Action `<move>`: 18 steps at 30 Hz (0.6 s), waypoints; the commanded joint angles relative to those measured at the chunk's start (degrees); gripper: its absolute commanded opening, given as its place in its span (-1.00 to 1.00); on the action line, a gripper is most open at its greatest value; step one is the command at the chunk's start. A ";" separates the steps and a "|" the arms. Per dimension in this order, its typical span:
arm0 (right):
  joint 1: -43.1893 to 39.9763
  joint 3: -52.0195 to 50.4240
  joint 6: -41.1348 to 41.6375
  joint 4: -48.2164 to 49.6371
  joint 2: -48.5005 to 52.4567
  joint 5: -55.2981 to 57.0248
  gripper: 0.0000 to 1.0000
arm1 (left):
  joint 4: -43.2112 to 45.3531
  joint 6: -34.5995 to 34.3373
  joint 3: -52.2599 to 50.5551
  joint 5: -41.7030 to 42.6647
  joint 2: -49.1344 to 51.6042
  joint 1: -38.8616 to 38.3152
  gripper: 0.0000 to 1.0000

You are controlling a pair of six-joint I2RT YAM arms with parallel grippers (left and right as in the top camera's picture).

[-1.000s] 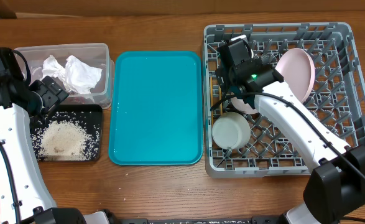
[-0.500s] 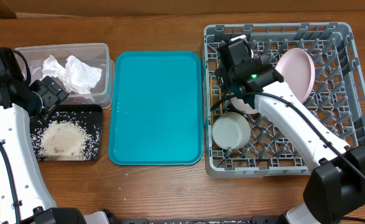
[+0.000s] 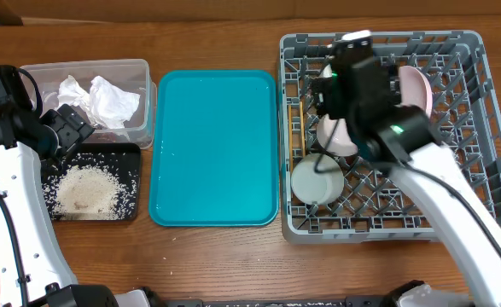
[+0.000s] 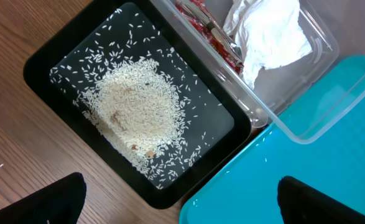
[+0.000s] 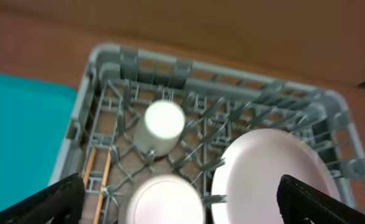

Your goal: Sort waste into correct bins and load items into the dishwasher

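Note:
My left gripper (image 4: 182,202) hangs open and empty above the black tray (image 4: 64,56). Loose rice (image 4: 135,115) is heaped in the black tray. The clear tub (image 3: 84,65) holds crumpled napkins (image 3: 105,98) and a red wrapper (image 4: 210,34). My right gripper (image 5: 181,205) is open, holding nothing, high over the grey dish rack (image 3: 378,38). Below it are the pink plate (image 5: 275,174) on edge, a white bowl (image 5: 163,202), a small white cup (image 5: 164,121) and chopsticks (image 5: 89,168). A grey-green bowl (image 3: 316,181) sits near the rack's front left.
The large teal tray (image 3: 214,147) lies between the bins and the rack, with nothing on it. The right arm reaches over the rack from the front right. Wooden tabletop runs along the front edge.
The right arm has swung back and to the right over the rack and looks higher. The left arm has not moved.

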 commanded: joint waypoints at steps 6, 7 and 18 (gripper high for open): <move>-0.17 0.02 0.59 -0.04 -15.10 0.90 1.00 | 0.09 0.46 0.81 -0.13 0.24 -0.11 1.00; -0.17 0.02 0.13 -0.55 -16.46 1.77 1.00 | 0.09 0.46 0.81 -0.13 0.24 -0.11 1.00; -0.17 -1.36 0.07 -12.66 -34.03 1.03 1.00 | 0.09 0.46 0.81 -0.13 0.24 -0.11 1.00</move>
